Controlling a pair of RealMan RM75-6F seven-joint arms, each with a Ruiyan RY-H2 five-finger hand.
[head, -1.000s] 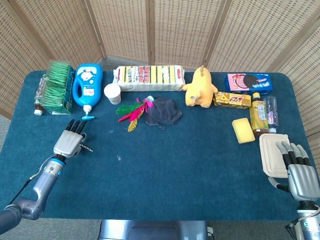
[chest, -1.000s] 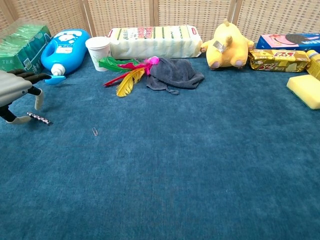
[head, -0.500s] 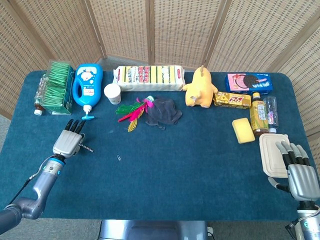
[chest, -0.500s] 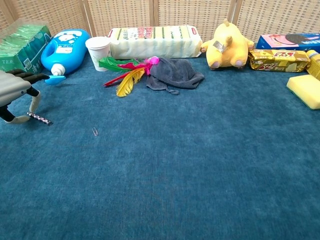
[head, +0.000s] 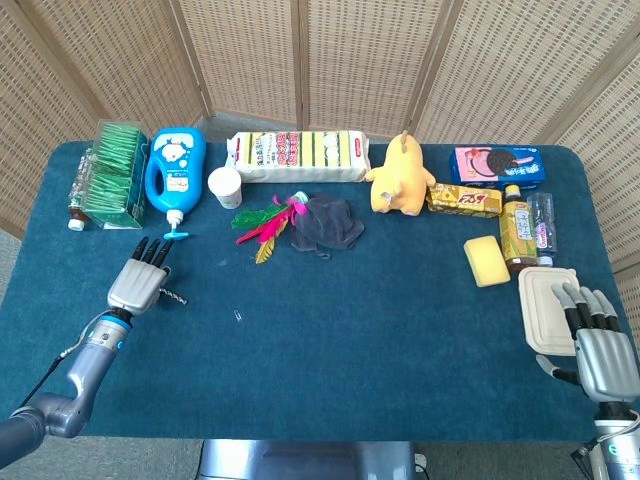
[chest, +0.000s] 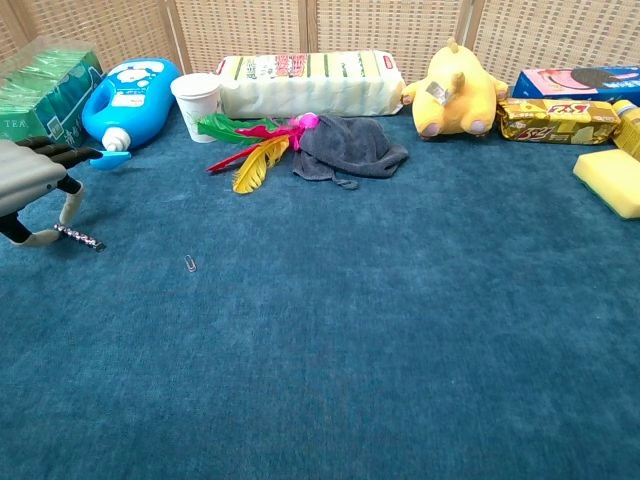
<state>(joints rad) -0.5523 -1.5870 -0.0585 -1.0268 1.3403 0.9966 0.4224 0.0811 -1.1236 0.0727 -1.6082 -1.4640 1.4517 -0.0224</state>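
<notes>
Two hands sit at the near corners. Our right hand (head: 598, 345) holds nothing, fingers spread flat, hovering over the right side of the white lidded box (head: 545, 305). Our left hand (head: 140, 280) rests palm-down, fingers extended, thumb tip at the small dark screw (chest: 80, 237) without gripping it. Beyond lie a paperclip (chest: 190, 264), feathers (chest: 248, 150) and blue bottle (head: 174, 168).
</notes>
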